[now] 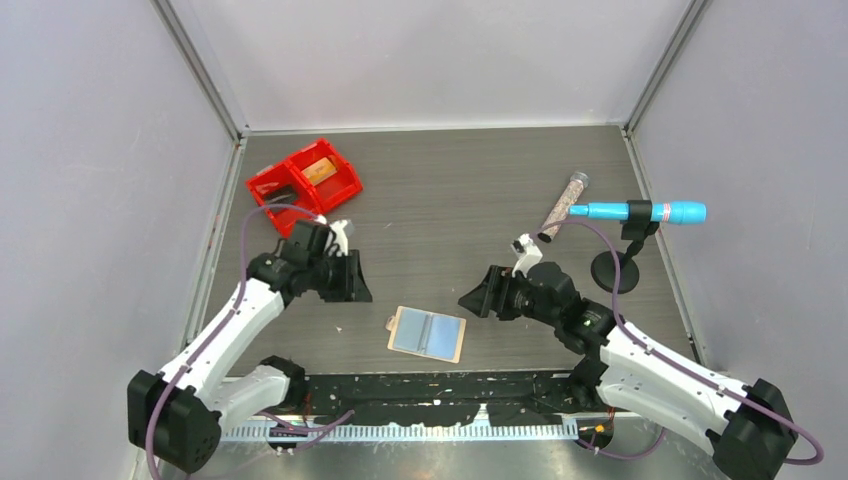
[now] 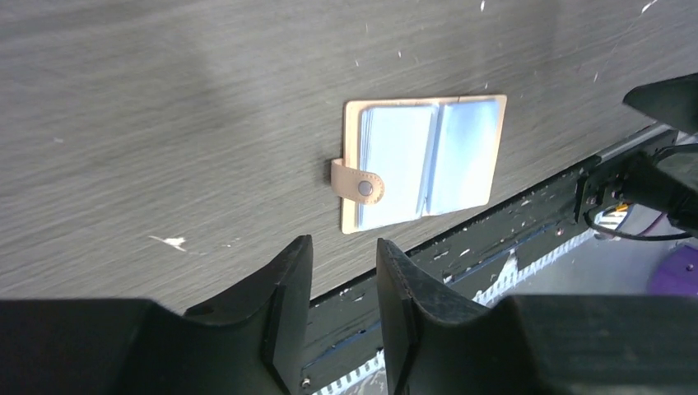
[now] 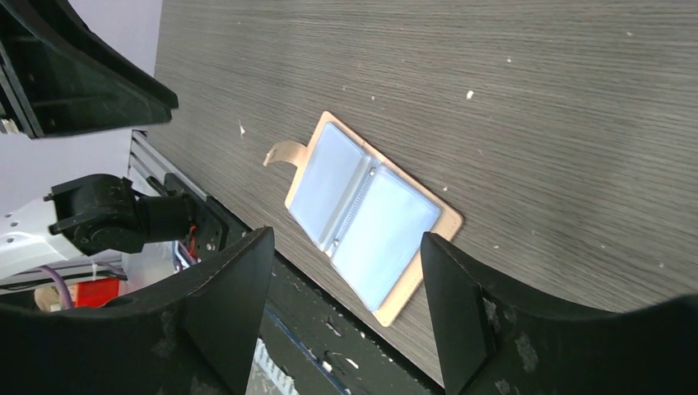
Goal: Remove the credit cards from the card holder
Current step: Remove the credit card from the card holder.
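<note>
The tan card holder (image 1: 428, 333) lies spread open on the table near the front edge, blue-grey panels up, snap tab at its left. It also shows in the left wrist view (image 2: 424, 163) and the right wrist view (image 3: 368, 216). No credit card shows in any view. My left gripper (image 1: 352, 283) hovers left of the holder, jaws a narrow gap apart and empty (image 2: 344, 255). My right gripper (image 1: 478, 298) hovers right of the holder, jaws wide apart and empty (image 3: 346, 251).
A red two-compartment bin (image 1: 304, 180) with a tan object inside stands at the back left. A glitter tube (image 1: 564, 207) and a blue marker (image 1: 640, 211) on a black stand (image 1: 615, 270) are at the right. The black rail (image 1: 440, 395) runs along the table's front edge.
</note>
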